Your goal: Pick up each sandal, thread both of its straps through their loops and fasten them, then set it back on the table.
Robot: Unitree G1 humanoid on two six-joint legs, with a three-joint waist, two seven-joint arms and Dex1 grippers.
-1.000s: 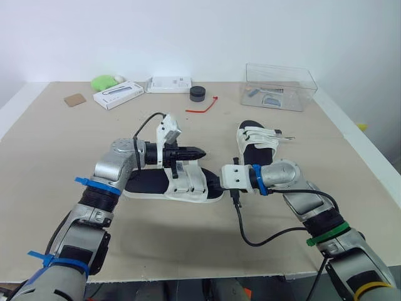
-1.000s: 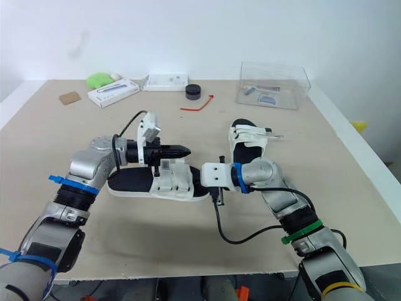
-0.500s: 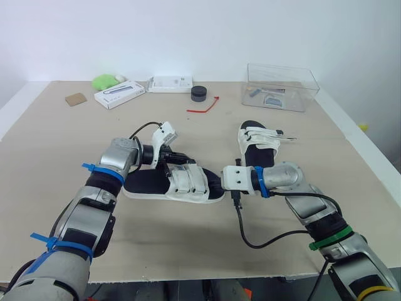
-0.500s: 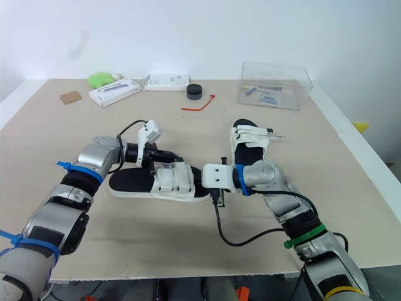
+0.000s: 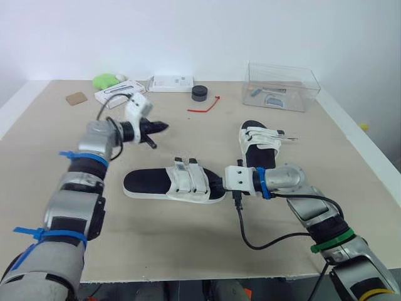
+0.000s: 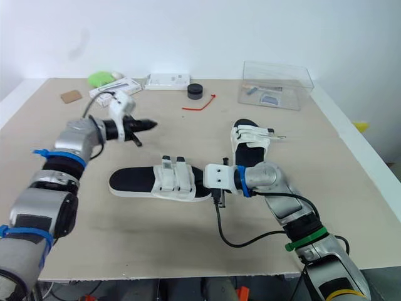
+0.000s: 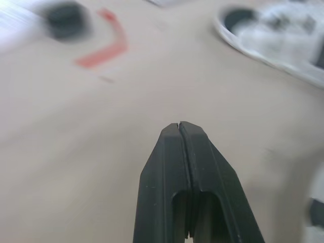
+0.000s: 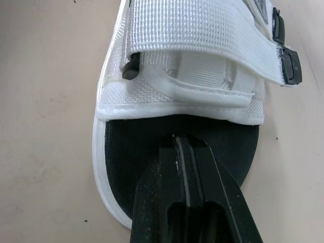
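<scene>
Left end effector (image 6: 149, 123) hangs over bare tabletop (image 6: 188, 232), fingers pressed together and pointing right, well apart from the near sandal (image 6: 133, 180), which lies flat with both straps (image 6: 171, 177) across it. Right end effector (image 6: 203, 178) sits at that sandal's right end, black fingers hard to tell from the black of the sandal; far sandal (image 6: 249, 144) lies just beyond, one strap end sticking out sideways. Along the back: clear box (image 6: 274, 86), black puck (image 6: 195, 91), red tie (image 6: 199, 103), white box (image 6: 166, 81), second white box (image 6: 130, 83), green lump (image 6: 99, 79), brown tile (image 6: 70, 97).
</scene>
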